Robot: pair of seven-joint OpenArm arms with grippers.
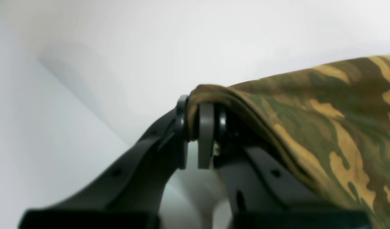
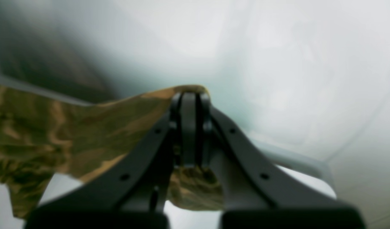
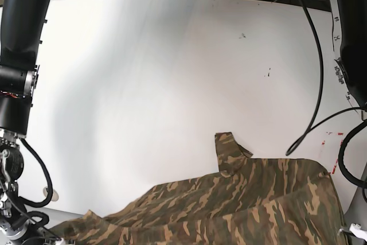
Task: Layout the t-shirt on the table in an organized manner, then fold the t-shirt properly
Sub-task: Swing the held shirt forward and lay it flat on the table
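No readable text, labels, brands or numbers in any view. Small red marks on table near its right edge in base view: too small to read, cannot tell if lettering. T-shirt: camouflage print only, no logo or tag legible. Both wrist views blurred, nothing written visible.
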